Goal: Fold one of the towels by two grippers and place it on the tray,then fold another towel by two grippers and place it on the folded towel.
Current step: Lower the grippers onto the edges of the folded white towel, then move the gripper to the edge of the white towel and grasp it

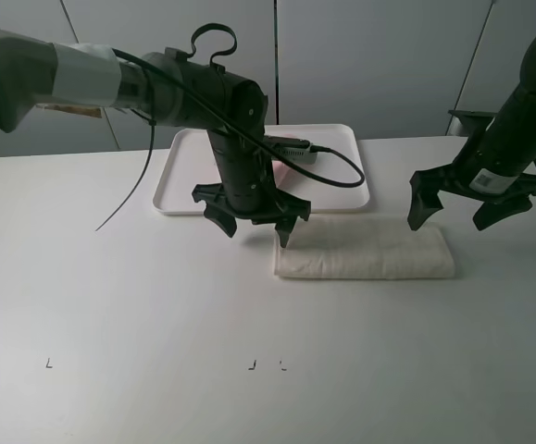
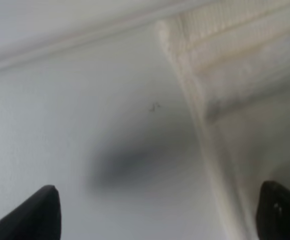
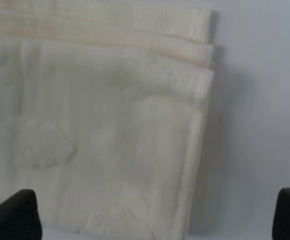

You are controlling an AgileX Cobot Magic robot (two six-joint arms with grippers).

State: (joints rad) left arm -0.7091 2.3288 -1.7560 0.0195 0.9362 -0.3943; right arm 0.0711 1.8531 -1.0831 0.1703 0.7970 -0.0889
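Your cream-white fluffy terry-cloth towel (image 1: 369, 252) lies folded into a long strip on the white worktop (image 1: 156, 305), just in front of the flat white plastic tray (image 1: 189, 171). On that tray you can glimpse a sliver of the pale pink terry towel (image 1: 283, 172) (the left arm hides most of it).

Your left claw (image 1: 256, 227) is spread wide at the strip's left end, one finger over the towel's edge and the other over bare worktop. Whether it touches the cloth you cannot tell.

Your right claw (image 1: 448, 222) is also spread wide, empty, above the strip's right end, which the wrist view shows between its fingers.
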